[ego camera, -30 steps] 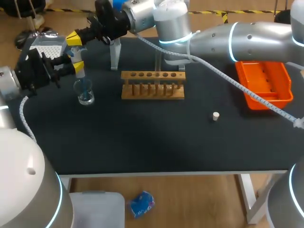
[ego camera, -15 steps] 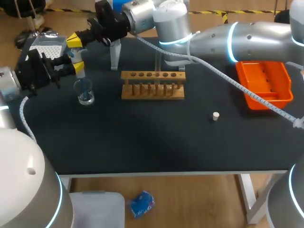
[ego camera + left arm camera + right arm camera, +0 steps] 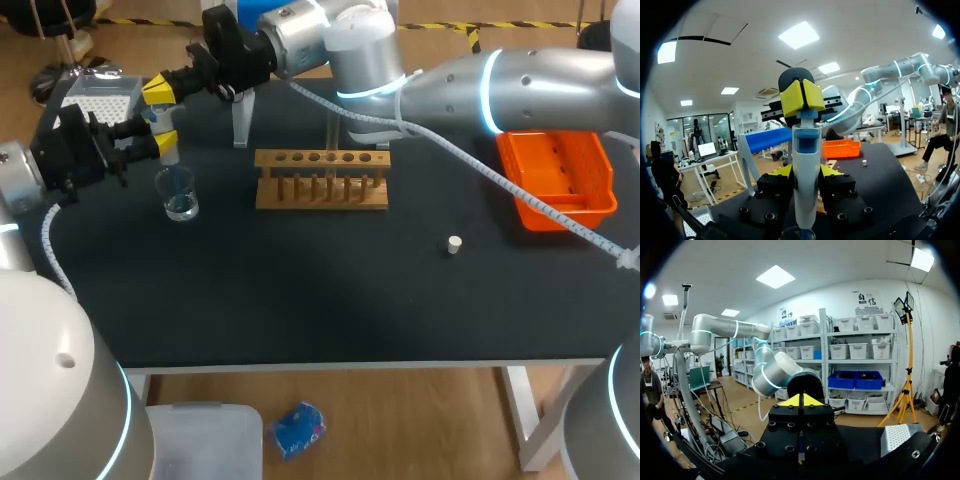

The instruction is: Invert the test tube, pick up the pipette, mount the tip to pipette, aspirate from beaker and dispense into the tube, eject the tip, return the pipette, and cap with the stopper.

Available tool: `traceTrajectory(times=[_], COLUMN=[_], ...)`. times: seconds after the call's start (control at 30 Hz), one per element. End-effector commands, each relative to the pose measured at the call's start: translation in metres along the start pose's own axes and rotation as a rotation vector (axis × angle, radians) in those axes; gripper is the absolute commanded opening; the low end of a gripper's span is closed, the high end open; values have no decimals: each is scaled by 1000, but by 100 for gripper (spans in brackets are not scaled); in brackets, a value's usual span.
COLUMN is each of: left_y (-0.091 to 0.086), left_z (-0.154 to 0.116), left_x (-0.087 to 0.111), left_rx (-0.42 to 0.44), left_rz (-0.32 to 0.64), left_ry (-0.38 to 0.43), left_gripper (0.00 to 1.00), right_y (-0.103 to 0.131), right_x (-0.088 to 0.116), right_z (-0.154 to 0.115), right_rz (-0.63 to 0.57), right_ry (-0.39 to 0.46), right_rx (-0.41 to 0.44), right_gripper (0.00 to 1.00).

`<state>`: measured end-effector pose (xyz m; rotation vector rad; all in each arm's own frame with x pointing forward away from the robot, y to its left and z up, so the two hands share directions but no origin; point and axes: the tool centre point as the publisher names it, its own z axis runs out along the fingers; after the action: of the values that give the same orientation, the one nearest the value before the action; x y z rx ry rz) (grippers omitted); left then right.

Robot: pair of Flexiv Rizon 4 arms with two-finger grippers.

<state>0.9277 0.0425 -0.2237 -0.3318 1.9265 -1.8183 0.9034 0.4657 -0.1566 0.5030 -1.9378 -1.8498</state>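
Tip of pipette (image 3: 805, 185) and most of beaker (image 3: 789, 232) past left wrist view's edge.

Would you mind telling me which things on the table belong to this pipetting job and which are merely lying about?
In the job: pipette, held by the left gripper; right gripper at its top; beaker; wooden rack; stopper; tip box; clear stand, probably the pipette's rest.

Lying about, as far as I can tell: orange tray.
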Motion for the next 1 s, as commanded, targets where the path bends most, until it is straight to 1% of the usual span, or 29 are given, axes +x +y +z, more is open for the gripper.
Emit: traceTrajectory(times=[0.03, 0.47, 1.0], left_y=[-4, -4, -4], left_z=[0, 0, 0], left_x=[-2, -2, -2], left_rx=[2, 2, 2], left_rz=[1, 1, 1], left_ry=[-2, -2, -2], left_gripper=[0, 0, 0], right_y=[-8, -11, 12], right_x=[1, 2, 0], right_z=[0, 1, 2], right_rz=[4, 8, -34], right_ry=[0, -1, 1], right_rx=[-2, 0, 12], right_gripper=[0, 0, 0])
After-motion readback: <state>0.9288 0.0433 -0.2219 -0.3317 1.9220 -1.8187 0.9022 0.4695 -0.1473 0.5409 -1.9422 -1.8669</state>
